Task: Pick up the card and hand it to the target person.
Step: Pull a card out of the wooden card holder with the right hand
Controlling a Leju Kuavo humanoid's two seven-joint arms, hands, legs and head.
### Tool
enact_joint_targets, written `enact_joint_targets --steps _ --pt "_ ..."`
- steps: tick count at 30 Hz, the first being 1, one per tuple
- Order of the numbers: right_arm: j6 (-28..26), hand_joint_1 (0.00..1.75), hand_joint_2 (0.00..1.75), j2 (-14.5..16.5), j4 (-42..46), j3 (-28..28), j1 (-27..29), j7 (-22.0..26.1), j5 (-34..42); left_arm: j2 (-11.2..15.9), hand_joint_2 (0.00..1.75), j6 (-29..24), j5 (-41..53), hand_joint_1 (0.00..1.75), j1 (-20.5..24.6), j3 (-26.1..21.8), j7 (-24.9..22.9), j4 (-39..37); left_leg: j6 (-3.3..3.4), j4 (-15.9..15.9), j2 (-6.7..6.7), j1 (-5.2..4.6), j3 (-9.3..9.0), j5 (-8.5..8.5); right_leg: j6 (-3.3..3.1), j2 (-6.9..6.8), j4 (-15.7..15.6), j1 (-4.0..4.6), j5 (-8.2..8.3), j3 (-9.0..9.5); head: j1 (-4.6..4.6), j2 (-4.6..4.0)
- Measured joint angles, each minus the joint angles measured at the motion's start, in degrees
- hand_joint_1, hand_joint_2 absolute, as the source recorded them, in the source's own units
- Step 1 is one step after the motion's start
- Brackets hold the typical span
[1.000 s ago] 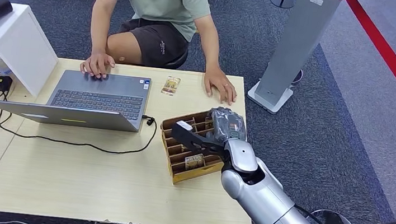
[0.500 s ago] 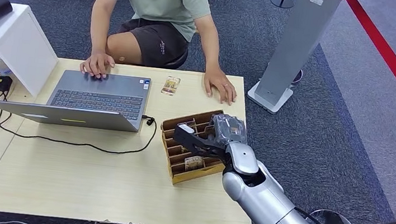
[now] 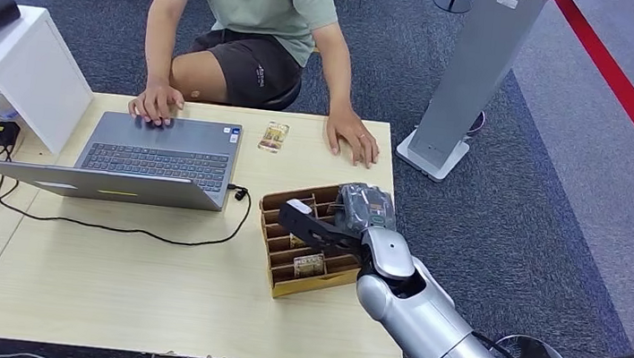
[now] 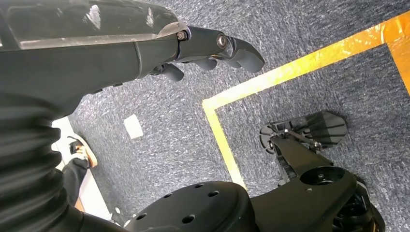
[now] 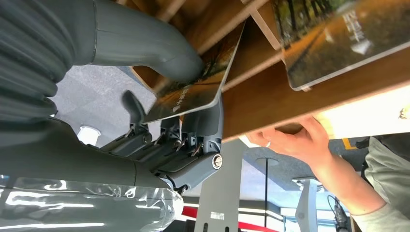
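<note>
R hand (image 3: 355, 212) over wooden organizer (image 3: 302, 278), thumb+fingers pinching card (image 5: 193, 94) edge-on, still in slot, for a clean lift | L hand (image 4: 193, 48) hangs at floor, curled, holds nothing | person (image 3: 252, 9) across desk beyond organizer, hand (image 3: 352, 136) flat nr it, prob the receiver.

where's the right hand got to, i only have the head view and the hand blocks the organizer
Observer: The right wrist view shows the right hand pinching a card between thumb and fingers, at a wooden organizer slot.
Operator: any other card close by
Observer: Yes, a second card sits in the neighbouring slot, apart from the held one.
Operator: and the left hand
Observer: The left wrist view shows the left hand hanging over the carpet, holding nothing.
</note>
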State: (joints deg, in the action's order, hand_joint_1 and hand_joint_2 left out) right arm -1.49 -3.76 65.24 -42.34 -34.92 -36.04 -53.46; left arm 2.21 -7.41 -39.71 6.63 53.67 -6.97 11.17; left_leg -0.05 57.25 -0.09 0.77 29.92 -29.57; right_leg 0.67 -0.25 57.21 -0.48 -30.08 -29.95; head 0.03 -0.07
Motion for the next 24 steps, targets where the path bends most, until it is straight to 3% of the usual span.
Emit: enact_joint_targets --steps 4,9,20,24 --pt "-0.1 1.74 1.75 0.0 0.1 0.0 0.0 0.0 0.0 0.0 1.75 0.0 0.0 0.0 0.0 0.3 0.0 0.0 0.0 0.0 0.0 0.0 -0.01 0.0 0.0 0.0 0.0 0.0 0.0 0.0 -0.02 0.0" --pt "-0.1 1.5 1.75 -0.1 0.1 0.0 0.0 0.0 0.2 0.0 1.75 0.0 0.2 0.0 0.0 0.5 0.0 0.0 0.0 0.0 0.0 0.0 -0.02 0.0 0.0 0.0 0.0 0.0 0.0 0.01 -0.01 0.0" --pt "0.0 1.5 1.75 -0.1 0.2 0.0 -0.2 0.3 0.4 0.0 1.75 0.2 0.8 0.0 0.2 0.9 0.1 0.0 0.0 0.0 0.0 0.0 -0.01 0.0 0.0 0.0 0.0 0.0 0.01 0.02 -0.02 0.0" --pt "0.4 1.5 1.75 0.7 -0.3 -0.2 -2.2 2.6 3.0 0.0 1.75 0.7 1.3 0.0 0.8 1.1 -0.4 0.0 -0.01 0.0 0.0 0.0 0.04 0.01 -0.01 0.02 0.0 0.0 0.03 0.0 0.03 0.0"
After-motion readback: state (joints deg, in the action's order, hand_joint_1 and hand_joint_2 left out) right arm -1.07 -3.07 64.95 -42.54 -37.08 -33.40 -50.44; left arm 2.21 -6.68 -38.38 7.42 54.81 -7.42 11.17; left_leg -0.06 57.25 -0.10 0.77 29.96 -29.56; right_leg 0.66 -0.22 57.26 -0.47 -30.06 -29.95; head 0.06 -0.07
